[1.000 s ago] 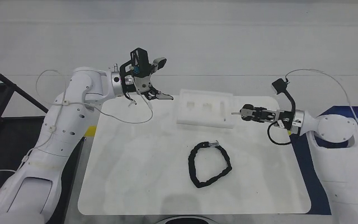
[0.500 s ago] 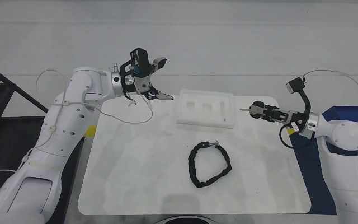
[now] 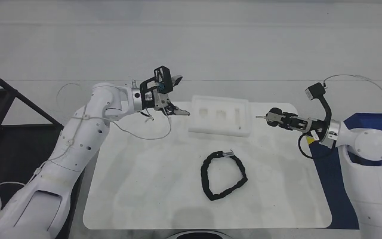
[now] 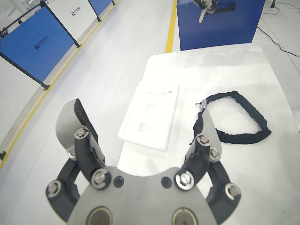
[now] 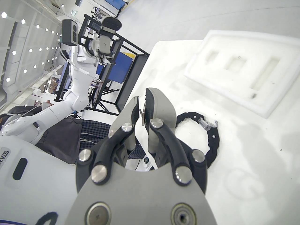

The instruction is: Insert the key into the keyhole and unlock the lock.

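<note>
While the right gripper (image 3: 270,117) holds the small key (image 5: 141,113) tight above the counter (image 3: 149,191), the chain lock (image 3: 222,174) lies loose in the middle; with the left gripper (image 4: 140,113) open and empty, the lock may slide when pushed.

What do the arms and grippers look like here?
Left arm and right arm have glossy white shells with thin white cables trailing outside. Left gripper and right gripper: grey base plate, black linkages, curved silver fingers, black ribbed pads.

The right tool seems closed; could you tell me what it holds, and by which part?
The right tool grips the key by its head, blade sticking out.
</note>
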Controlling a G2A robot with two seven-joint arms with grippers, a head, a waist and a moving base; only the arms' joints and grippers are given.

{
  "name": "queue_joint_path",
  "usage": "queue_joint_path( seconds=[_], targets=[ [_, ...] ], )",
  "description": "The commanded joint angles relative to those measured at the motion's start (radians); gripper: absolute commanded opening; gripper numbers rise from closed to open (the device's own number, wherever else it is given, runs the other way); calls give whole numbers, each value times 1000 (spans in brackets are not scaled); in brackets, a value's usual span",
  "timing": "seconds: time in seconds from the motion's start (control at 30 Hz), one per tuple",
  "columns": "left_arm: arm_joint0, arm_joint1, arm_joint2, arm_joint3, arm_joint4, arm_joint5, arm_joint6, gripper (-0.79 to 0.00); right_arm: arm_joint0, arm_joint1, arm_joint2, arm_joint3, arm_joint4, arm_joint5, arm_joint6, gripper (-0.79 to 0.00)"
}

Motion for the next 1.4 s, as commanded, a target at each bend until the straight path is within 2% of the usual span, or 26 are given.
queue_joint_path(
  seconds=[0.0, 0.37, 0.63, 0.87, 0.93, 1.37],
  targets=[
    [-8, -17, 47, 46, -12, -8, 23, 0, 0, 0, 0, 0, 0, 0, 0, -785],
    [-111, -153, 322, 301, 104, -83, 152, 0, 0, 0, 0, 0, 0, 0, 0, -785],
    [-156, -254, 491, 469, 156, -83, 285, 0, 0, 0, 0, 0, 0, 0, 0, -785],
    [-191, -323, 616, 601, 175, -83, 393, 0, 0, 0, 0, 0, 0, 0, 0, -785],
    [-196, -336, 641, 626, 176, -83, 425, 0, 0, 0, 0, 0, 0, 0, 0, -785],
    [-196, -336, 641, 626, 176, -83, 425, 0, 0, 0, 0, 0, 0, 0, 0, -785]
  ],
)
